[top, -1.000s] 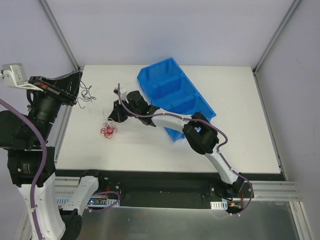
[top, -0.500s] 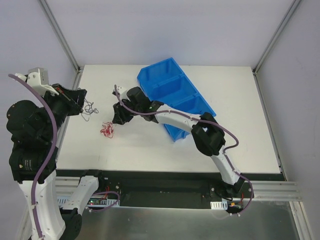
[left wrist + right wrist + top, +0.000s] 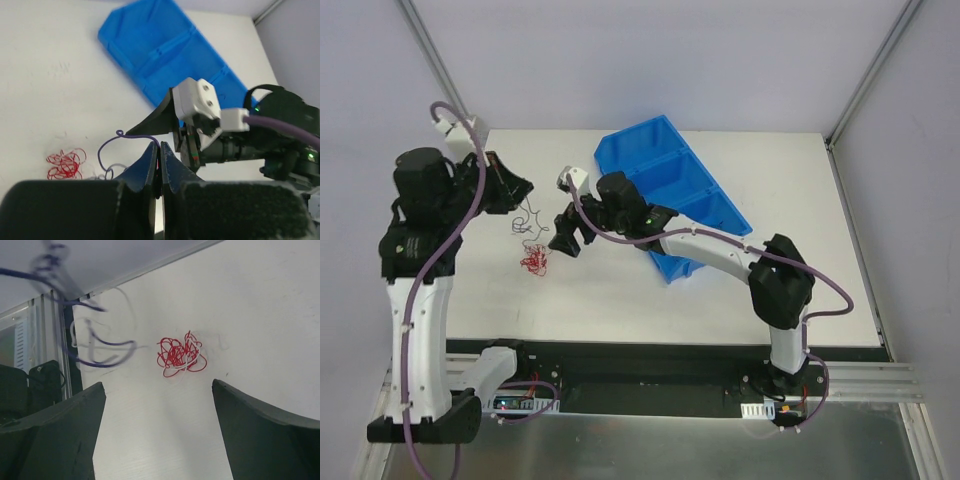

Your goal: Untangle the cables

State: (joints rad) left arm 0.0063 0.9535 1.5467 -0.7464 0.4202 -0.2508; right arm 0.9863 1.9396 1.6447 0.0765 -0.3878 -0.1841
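Note:
A thin dark cable [image 3: 106, 146] curls out from the tips of my left gripper [image 3: 160, 148], which is shut on it. In the top view the left gripper [image 3: 523, 188] is raised over the table's left side and the dark cable [image 3: 530, 222] dangles below it. A red cable [image 3: 535, 260] lies bunched on the table just beneath. My right gripper [image 3: 563, 238] hovers to the right of the bunch, open and empty. In the right wrist view the red cable [image 3: 180, 354] has a white cable [image 3: 172, 372] looped through it, ahead of the right gripper [image 3: 157, 386]. The dark cable [image 3: 97, 347] hangs blurred at left.
A blue bin [image 3: 670, 190] with several compartments lies diagonally behind the right arm; it also shows in the left wrist view, blue bin [image 3: 160, 50]. The table's left edge [image 3: 470, 210] and a frame post are close behind the left gripper.
The right gripper has gone from shut to open. The left arm has swung right over the table, carrying the dark cable toward the red bunch.

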